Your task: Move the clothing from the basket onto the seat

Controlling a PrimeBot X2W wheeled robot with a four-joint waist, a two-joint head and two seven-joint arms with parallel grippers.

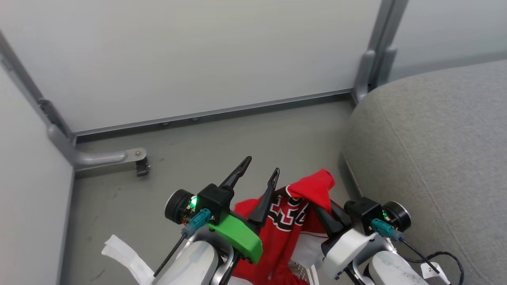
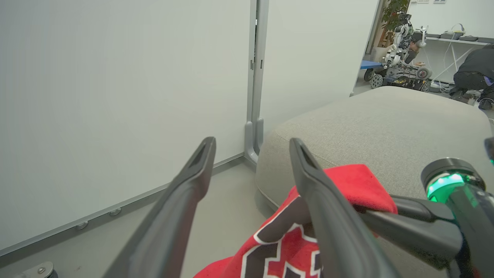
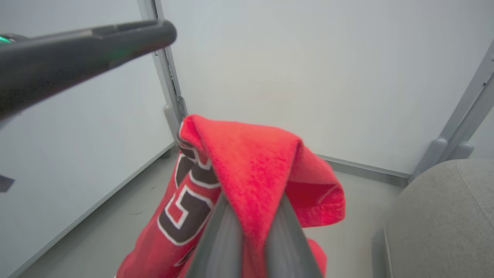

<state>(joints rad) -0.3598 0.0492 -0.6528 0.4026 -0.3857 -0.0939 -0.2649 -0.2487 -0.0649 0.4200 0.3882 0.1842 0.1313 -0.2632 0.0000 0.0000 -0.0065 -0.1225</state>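
The large grey fabric-upholstered seat cushion (image 1: 431,158) takes up the right side of the head view. A bright red soft jersey garment with black-and-white printed numbers (image 1: 293,221) hangs at lower centre, just left of the cushion's rounded edge. The right gripper (image 3: 252,227) is clamped on the garment's top fold, its 2 fingers pinched together. Beside it, the left gripper (image 1: 261,165) is spread wide, with nothing between its 2 fingers.

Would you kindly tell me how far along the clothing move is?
Done: the red clothing is raised beside the seat. In hand: the right gripper is shut on its fold; the left gripper is open. Left: carrying it over and laying it on the seat.
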